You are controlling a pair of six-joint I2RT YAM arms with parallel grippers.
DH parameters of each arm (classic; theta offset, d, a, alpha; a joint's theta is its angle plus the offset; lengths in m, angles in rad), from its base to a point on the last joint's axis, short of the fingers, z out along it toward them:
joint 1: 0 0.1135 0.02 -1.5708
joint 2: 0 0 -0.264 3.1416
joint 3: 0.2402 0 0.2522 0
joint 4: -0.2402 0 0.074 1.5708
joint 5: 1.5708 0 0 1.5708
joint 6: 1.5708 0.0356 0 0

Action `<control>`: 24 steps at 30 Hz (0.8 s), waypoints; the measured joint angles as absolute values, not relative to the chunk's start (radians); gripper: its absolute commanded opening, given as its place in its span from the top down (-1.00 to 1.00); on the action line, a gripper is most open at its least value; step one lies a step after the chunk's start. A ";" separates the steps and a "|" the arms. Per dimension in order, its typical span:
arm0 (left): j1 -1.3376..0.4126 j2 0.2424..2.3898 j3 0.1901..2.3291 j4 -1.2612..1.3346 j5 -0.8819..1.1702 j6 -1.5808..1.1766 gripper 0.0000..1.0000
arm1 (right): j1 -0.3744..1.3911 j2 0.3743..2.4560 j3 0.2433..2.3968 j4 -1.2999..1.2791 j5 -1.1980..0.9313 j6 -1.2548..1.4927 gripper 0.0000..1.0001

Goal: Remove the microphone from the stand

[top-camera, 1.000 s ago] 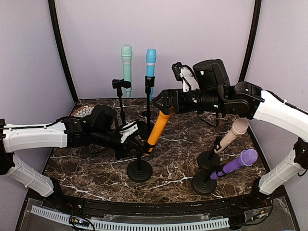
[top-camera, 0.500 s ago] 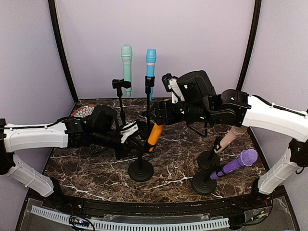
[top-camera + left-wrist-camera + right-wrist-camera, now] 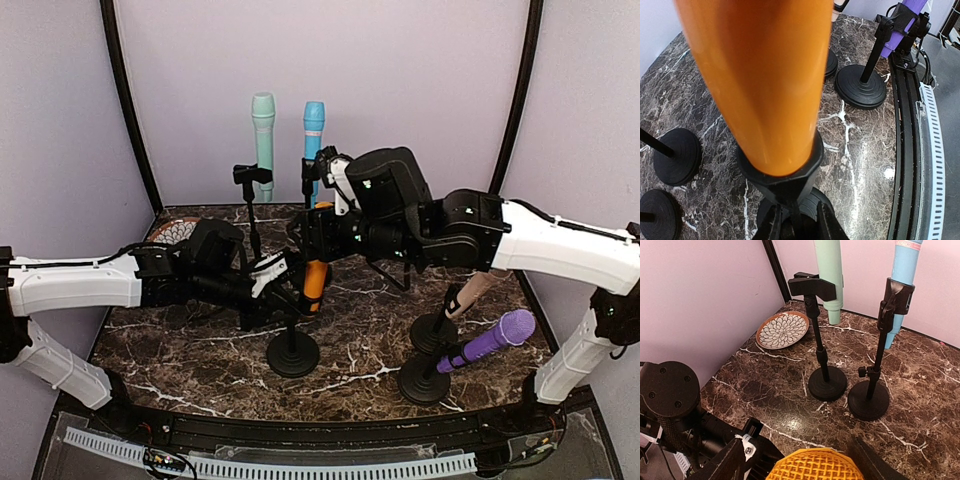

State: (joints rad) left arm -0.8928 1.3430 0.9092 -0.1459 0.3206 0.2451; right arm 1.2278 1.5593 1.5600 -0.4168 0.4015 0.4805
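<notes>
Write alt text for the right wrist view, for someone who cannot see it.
An orange microphone's mesh head sits at the bottom edge, between the two dark fingers of the right gripper. Beyond it, on a dark marble table, a mint-green microphone and a blue microphone stand in black stands, with a patterned plate to their left.

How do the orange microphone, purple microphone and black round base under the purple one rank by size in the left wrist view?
1. Orange microphone, inflated by nearness to the camera.
2. Black round base.
3. Purple microphone, partly cropped.
</notes>
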 measured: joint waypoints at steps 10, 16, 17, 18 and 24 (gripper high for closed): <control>-0.893 1.348 0.909 -0.130 0.320 0.248 1.00 | 1.230 1.560 1.480 -0.416 0.501 0.532 -0.13; -0.893 1.349 0.909 -0.128 0.320 0.248 0.90 | 1.224 1.559 1.459 -0.395 0.509 0.552 0.20; -0.893 1.350 0.909 -0.128 0.320 0.248 0.80 | 1.224 1.559 1.456 -0.388 0.509 0.558 0.26; -0.893 1.350 0.909 -0.128 0.320 0.248 0.53 | 1.223 1.559 1.452 -0.385 0.512 0.560 0.31; -0.893 1.357 0.908 -0.126 0.307 0.263 -0.22 | 1.223 1.559 1.444 -0.373 0.509 0.556 0.52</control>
